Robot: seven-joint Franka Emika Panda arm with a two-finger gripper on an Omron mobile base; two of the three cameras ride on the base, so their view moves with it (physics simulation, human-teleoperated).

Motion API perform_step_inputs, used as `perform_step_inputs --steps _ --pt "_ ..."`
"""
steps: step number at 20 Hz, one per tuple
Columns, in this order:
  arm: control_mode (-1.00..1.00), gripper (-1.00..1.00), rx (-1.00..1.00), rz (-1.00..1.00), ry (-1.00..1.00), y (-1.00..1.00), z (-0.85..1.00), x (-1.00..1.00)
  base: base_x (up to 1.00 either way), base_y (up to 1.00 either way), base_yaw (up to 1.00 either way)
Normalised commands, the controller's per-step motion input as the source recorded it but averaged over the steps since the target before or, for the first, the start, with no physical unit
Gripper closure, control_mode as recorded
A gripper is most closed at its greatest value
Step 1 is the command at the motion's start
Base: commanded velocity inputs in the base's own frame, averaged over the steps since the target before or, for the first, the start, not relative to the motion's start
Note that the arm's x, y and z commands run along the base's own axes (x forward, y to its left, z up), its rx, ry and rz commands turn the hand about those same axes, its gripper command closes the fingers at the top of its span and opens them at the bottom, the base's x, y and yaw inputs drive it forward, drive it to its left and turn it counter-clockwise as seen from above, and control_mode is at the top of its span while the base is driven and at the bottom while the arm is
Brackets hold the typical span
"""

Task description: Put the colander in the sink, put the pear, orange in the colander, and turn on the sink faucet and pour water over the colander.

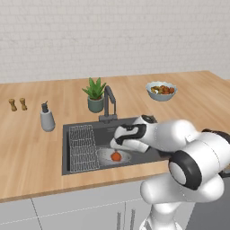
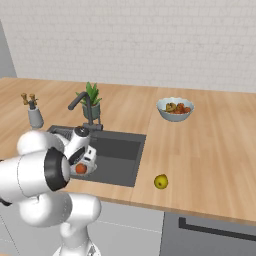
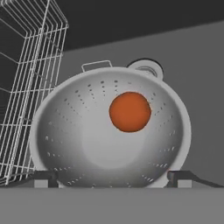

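Observation:
The silver colander [image 3: 87, 140] sits on the floor of the dark sink [image 1: 101, 134], beside the wire rack [image 1: 83, 146]. The orange [image 3: 130, 111] lies loose inside the colander [image 1: 105, 157]. My gripper [image 3: 112, 179] hangs just above the colander, open, its fingertips [image 3: 46, 178] spread to either side of the bowl with nothing between them. In the right base view the pear [image 2: 160, 181] rests on the wooden counter right of the sink [image 2: 120, 155], near the front edge. The dark faucet [image 1: 109, 101] stands behind the basin, and I see no water running.
A potted plant [image 1: 95, 94] stands by the faucet. A soap dispenser [image 1: 46, 119] and two small shakers [image 1: 18, 104] are to the left. A pale bowl of mixed fruit [image 2: 175, 109] sits behind the pear. The steel drain [image 3: 146, 68] lies beyond the colander.

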Motion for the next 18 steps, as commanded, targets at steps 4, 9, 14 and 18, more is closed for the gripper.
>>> perform_step_inputs --steps 4,9,14,18 --pt "-1.0 -1.0 0.0 -0.01 -0.03 -0.1 0.53 -0.1 0.0 0.0 0.0" --pt "-1.0 -1.0 0.0 -0.05 0.0 -0.57 0.53 -0.03 0.0 0.0 0.0" --pt "-1.0 -1.0 -0.02 -0.02 0.01 -0.82 0.46 -0.2 0.0 0.0 0.0" --pt "-1.0 -1.0 -0.11 -0.07 0.01 -0.65 0.29 -0.23 0.0 0.0 0.0"
